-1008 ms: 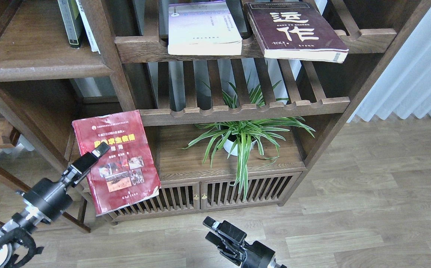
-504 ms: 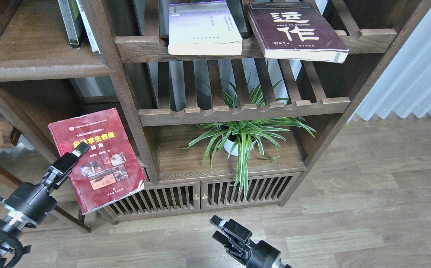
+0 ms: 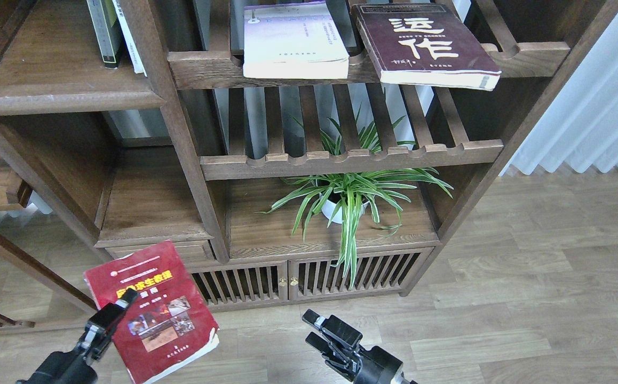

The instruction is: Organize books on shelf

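Observation:
My left gripper (image 3: pixel 126 300) is shut on the left edge of the bright red book (image 3: pixel 162 314) and holds it tilted above the floor, in front of and below the bookcase. The pale lavender book (image 3: pixel 294 40) and the maroon book (image 3: pixel 427 45) with cream characters lie flat on the top slatted rack. The maroon book hangs over the rack's front rail. The solid dark-brown shelf (image 3: pixel 63 98) with a rounded front edge is at the upper left. My right gripper (image 3: pixel 313 329) is open and empty at the bottom centre.
Upright books (image 3: pixel 107 32) stand at the back right of the solid shelf. A lower left compartment (image 3: pixel 149 197) is bare. A spider plant in a white pot (image 3: pixel 343 200) stands on the cabinet top under a second slatted rack (image 3: pixel 351 157). White curtain (image 3: pixel 597 106) at right.
My left gripper has carried the red book down and toward me, out from in front of the lower left compartment, still well above the floor. The right gripper has barely moved.

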